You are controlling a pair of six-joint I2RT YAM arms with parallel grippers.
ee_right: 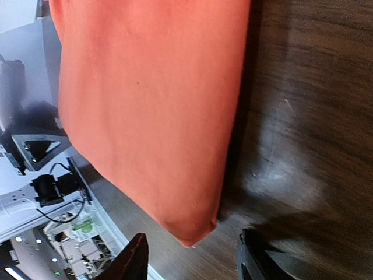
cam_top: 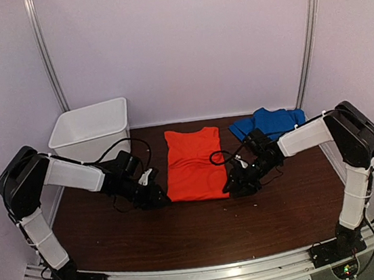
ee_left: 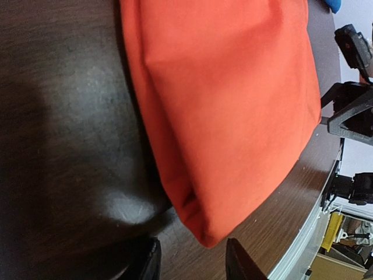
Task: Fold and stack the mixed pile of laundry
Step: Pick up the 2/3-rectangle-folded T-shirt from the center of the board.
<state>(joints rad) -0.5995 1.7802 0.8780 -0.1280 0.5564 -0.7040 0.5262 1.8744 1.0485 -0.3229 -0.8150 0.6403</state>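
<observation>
The orange-red T-shirt [cam_top: 193, 163] is laid flat in the middle of the bench [cam_top: 198, 231], folded to a long strip. The blue garment [cam_top: 270, 121] is bunched at the far right. Both are judged soft, light and limp, and the shirt is best taken at its near corners. The left fingers [ee_left: 150, 259] and right fingers [ee_right: 135, 259] are parted and hold nothing, one pair at each corner. In the white bin [cam_top: 81, 143] nothing is seen.

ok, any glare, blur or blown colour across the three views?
Top external: even, soft light, the orange-red T-shirt heavily saturated, its folds faint. Left wrist: bright sheen on the table beside the shirt's corner, deep shadow around it. Right wrist: a similar glare patch on the wood, shirt slightly soft.
</observation>
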